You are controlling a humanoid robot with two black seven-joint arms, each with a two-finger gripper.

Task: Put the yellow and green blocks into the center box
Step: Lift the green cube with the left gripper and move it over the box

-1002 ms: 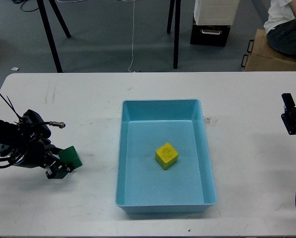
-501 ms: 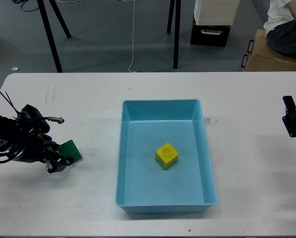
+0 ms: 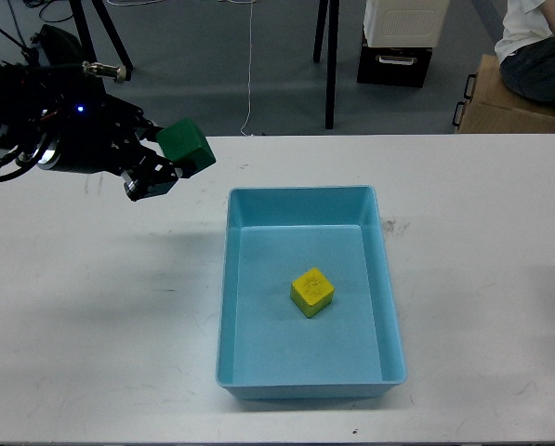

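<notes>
My left gripper (image 3: 170,160) is shut on the green block (image 3: 186,146) and holds it high above the white table, up and to the left of the blue box (image 3: 300,376). The yellow block (image 3: 311,292) lies inside the box, near its middle. My right gripper is out of view.
The white table (image 3: 100,334) carries the blue box at its center. Beyond its far edge are black stand legs (image 3: 330,65), a black-and-white case (image 3: 398,42), a cardboard box (image 3: 505,102) and a seated person (image 3: 537,46).
My left gripper has lifted the green block off the table and carried it up and to the right, toward the box. My right arm has left the view.
</notes>
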